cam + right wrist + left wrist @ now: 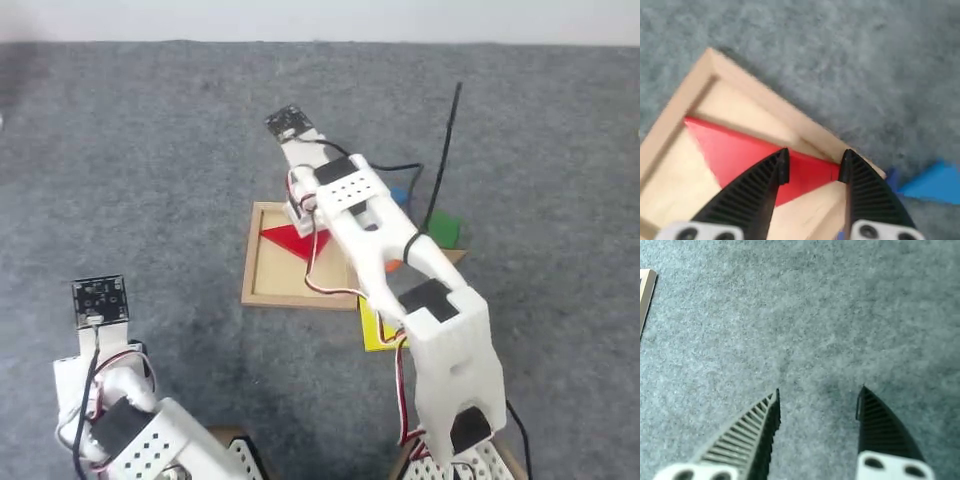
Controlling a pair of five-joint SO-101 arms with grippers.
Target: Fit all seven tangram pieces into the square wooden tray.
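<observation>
Right jaws: part open, apparently gripping nothing; red triangle (735, 150) lies between the tips, in the wooden tray (770, 102). Left jaws: open, empty, over carpet (815, 315). Step: seating red. Next, probably: withdraw, fetch blue piece (935, 180).

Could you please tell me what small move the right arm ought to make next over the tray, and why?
Probably lift the right gripper straight up, clear of the tray. Its fingers stand open astride the red triangle, which already lies inside the tray, while the yellow piece, among others, waits outside on the carpet.
</observation>
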